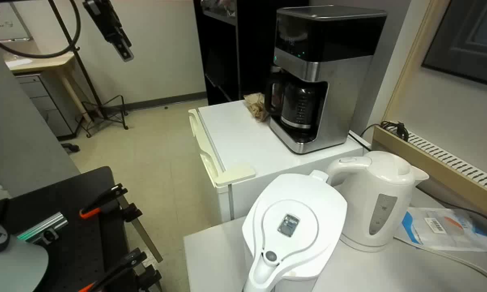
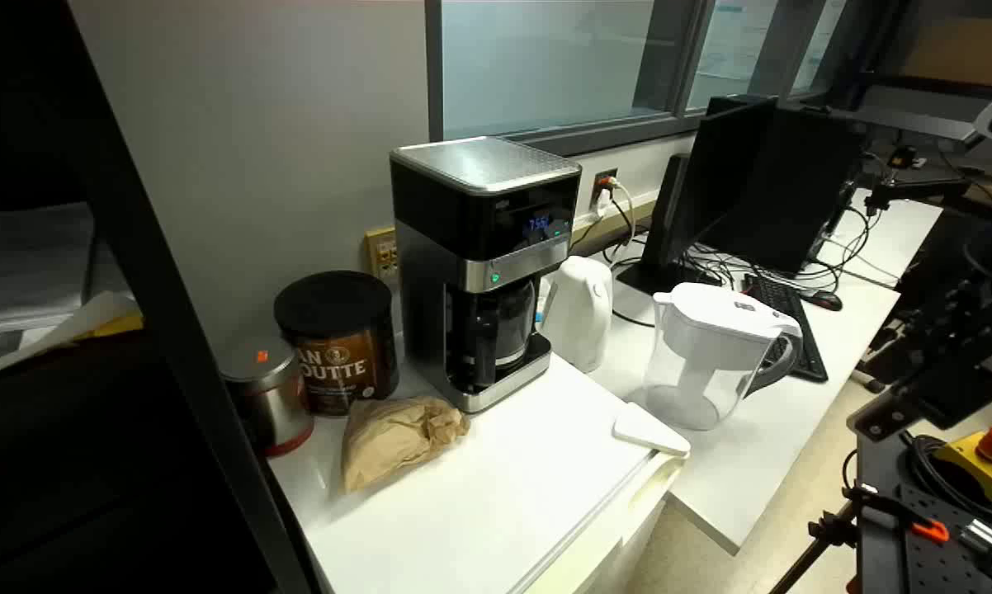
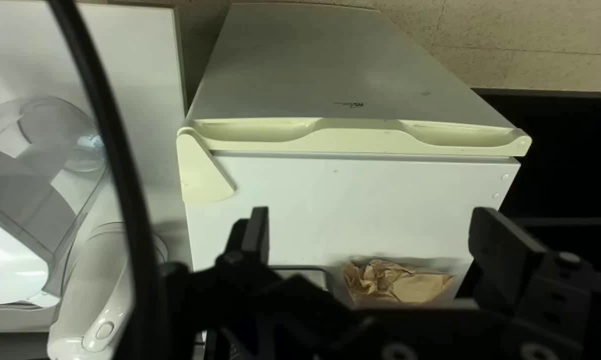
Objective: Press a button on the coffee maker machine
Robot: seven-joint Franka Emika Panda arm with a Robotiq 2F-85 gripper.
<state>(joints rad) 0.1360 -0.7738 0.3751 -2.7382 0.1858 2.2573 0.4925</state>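
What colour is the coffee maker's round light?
The round light is green, clearest in an exterior view.

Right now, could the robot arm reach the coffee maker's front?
Likely yes, after moving closer: nothing visible blocks the upper front of the coffee maker, the paper bag lies low near it, and the open gripper is on that side.

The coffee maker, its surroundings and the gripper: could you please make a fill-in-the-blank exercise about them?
The coffee maker shows a light in its silver band, coloured ____.
The paper bag beside the coffee maker is ____ in colour.
Of the kettle and the pitcher, the ____ stands closer to the coffee maker.
The gripper has its jaws apart, so it is ____.

Missing words: green; brown; kettle; open.
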